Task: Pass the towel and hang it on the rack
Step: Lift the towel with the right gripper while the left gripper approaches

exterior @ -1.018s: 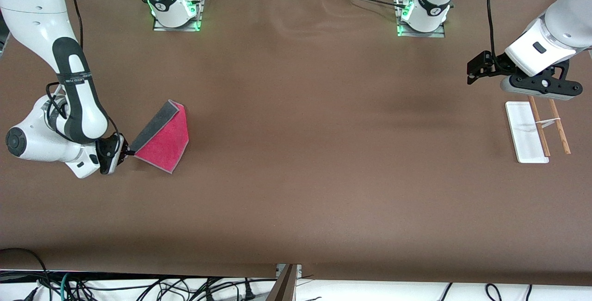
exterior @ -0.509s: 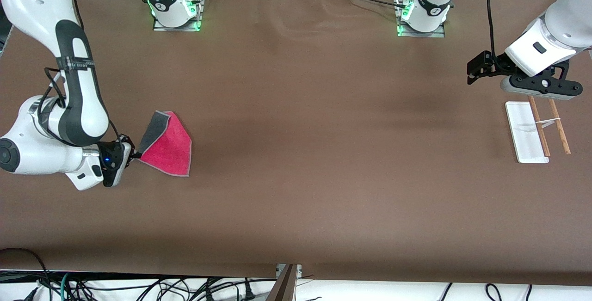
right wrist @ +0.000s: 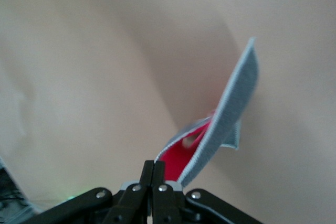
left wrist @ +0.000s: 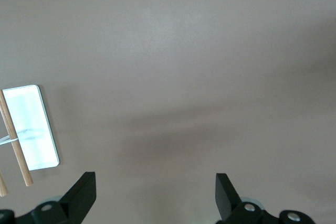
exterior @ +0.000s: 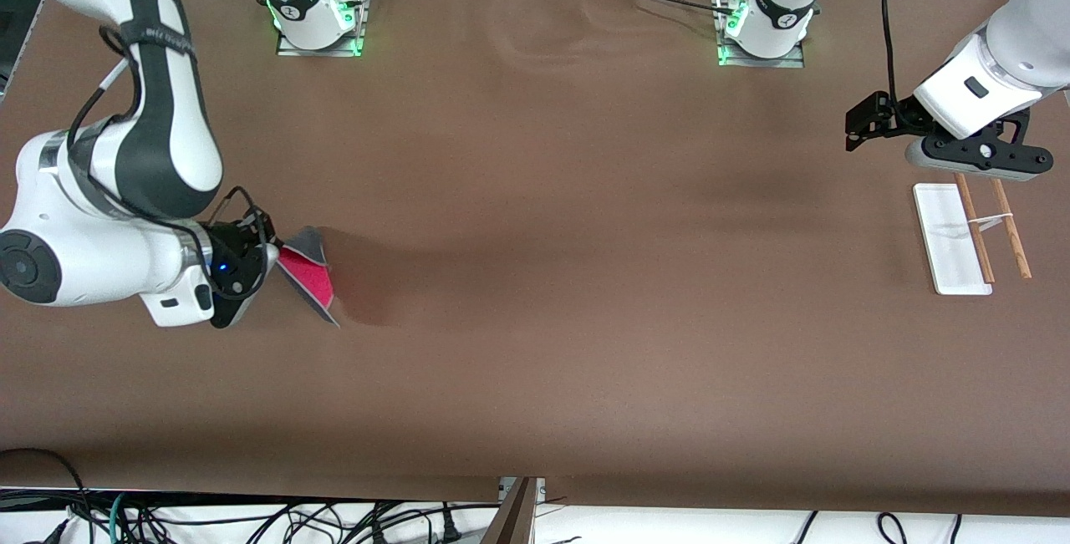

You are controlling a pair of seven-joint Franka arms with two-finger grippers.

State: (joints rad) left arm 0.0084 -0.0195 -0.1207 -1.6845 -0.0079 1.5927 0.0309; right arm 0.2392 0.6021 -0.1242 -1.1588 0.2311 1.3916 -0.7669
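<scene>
The towel (exterior: 306, 278), pinkish-red with a dark grey back and grey edge, hangs off the table at the right arm's end, folded and seen nearly edge-on. My right gripper (exterior: 269, 263) is shut on one corner of it. In the right wrist view the towel (right wrist: 231, 109) rises from the closed fingertips of the right gripper (right wrist: 153, 164), red face inside, grey face outside. The rack (exterior: 951, 240) lies at the left arm's end, a white base with two wooden rods (exterior: 975, 228). My left gripper (exterior: 978, 161) hovers open just beside the rack (left wrist: 37, 129) over bare table, its wide-apart jaws (left wrist: 156, 182) holding nothing.
The brown table cover (exterior: 552, 277) stretches wide between the two arms. Both arm bases (exterior: 318, 22) stand at the edge farthest from the front camera. Cables (exterior: 251, 519) hang below the table's near edge.
My right gripper has lifted the towel off the table; it went from lying spread out to hanging folded and edge-on. The right arm has risen and turned. The left arm has not moved.
</scene>
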